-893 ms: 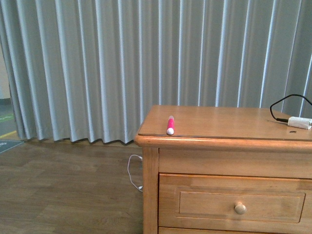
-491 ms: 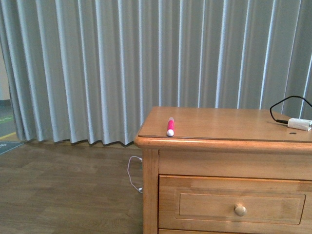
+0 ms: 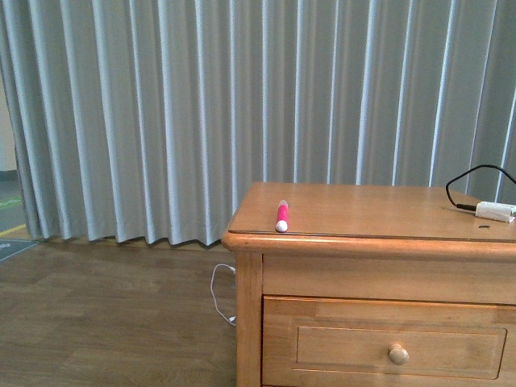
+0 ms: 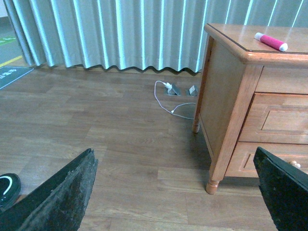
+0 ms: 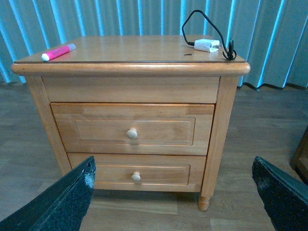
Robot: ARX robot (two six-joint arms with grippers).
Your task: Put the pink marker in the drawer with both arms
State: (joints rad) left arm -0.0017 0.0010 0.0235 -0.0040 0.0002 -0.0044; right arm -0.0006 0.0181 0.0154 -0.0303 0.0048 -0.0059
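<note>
The bench is smooth honey-coloured wood with a soft satin sheen, and its drawer front matches. The pink marker looks like glossy plastic. The curtain is matt cloth and the floor is matt wood-grain planks.

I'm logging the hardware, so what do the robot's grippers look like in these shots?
Only the finger ends show. The left gripper has two broad black fingers, rough and matte, greyish along the edges. The right gripper's fingers are the same black wedges, with pale speckles near one tip. No cables or markings show; the front view shows no arm.
</note>
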